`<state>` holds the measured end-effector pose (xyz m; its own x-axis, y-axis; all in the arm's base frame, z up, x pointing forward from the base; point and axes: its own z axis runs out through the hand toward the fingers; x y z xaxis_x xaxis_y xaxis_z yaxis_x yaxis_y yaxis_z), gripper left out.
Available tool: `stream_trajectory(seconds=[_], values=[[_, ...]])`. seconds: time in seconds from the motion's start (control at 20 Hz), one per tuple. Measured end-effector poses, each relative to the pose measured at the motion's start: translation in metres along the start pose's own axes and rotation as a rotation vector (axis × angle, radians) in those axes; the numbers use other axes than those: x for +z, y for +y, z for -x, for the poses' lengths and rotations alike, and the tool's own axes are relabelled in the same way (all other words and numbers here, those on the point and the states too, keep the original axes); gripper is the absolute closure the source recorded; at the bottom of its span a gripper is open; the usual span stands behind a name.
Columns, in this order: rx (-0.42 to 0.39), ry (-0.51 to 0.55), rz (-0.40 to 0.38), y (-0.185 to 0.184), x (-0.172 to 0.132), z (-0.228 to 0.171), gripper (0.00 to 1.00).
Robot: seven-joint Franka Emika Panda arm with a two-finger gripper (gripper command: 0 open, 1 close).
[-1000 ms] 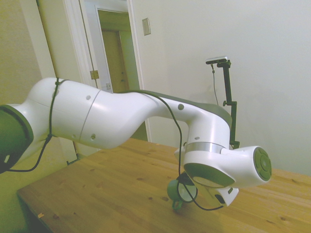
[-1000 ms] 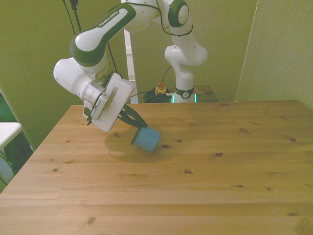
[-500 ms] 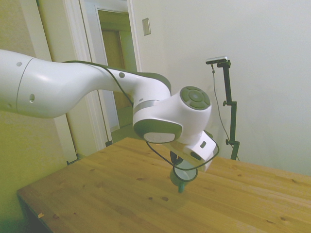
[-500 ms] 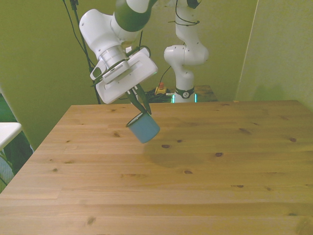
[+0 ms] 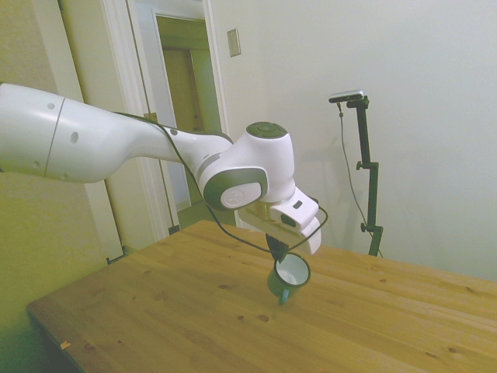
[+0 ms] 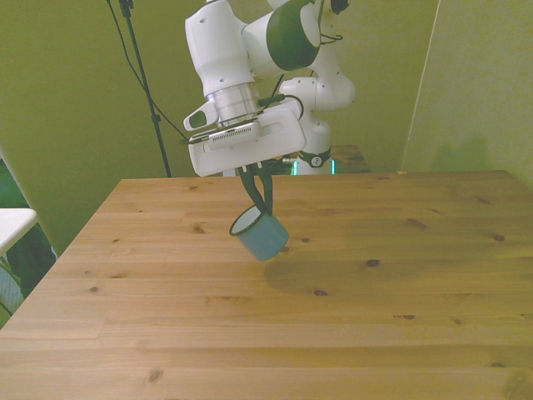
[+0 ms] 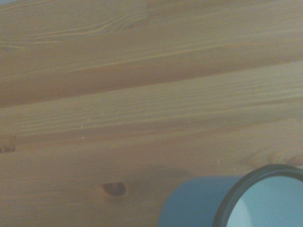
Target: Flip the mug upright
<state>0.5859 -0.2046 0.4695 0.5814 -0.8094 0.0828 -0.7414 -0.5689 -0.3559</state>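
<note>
Tool (image 6: 261, 202) pinches the mug (image 6: 260, 234) at its rim, fingers closed on the wall. Mug hangs tilted above the worktop (image 6: 375, 317), off the wood, near its mid-back part. Side view: white inside (image 5: 292, 270) faces up and out. Wrist view: rim (image 7: 246, 187) and blue wall over bare planks.

mug (image 7: 203, 203): cut off at wrist frame edge | handle: hidden

Your arm reaches out above the table (image 6: 391, 283), wrist turned downward; your gripper (image 6: 263, 205) hangs below it, fingers clamped on the mug (image 6: 260, 233) rim.
</note>
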Motion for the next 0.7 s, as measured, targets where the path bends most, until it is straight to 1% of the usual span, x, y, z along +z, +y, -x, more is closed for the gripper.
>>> stream_trajectory(seconds=[0.15, 0.35, 0.6, 0.65, 0.7], values=[[-0.002, 0.03, 0.049, -0.015, 0.021, 0.003, 1.0], [0.001, 0.071, 0.102, -0.02, 0.047, 0.004, 1.0], [0.01, 0.098, 0.123, -0.028, 0.061, 0.002, 1.0], [0.014, 0.099, 0.124, -0.028, 0.064, 0.001, 0.0], [0.015, 0.099, 0.125, -0.028, 0.065, 0.001, 0.0]])
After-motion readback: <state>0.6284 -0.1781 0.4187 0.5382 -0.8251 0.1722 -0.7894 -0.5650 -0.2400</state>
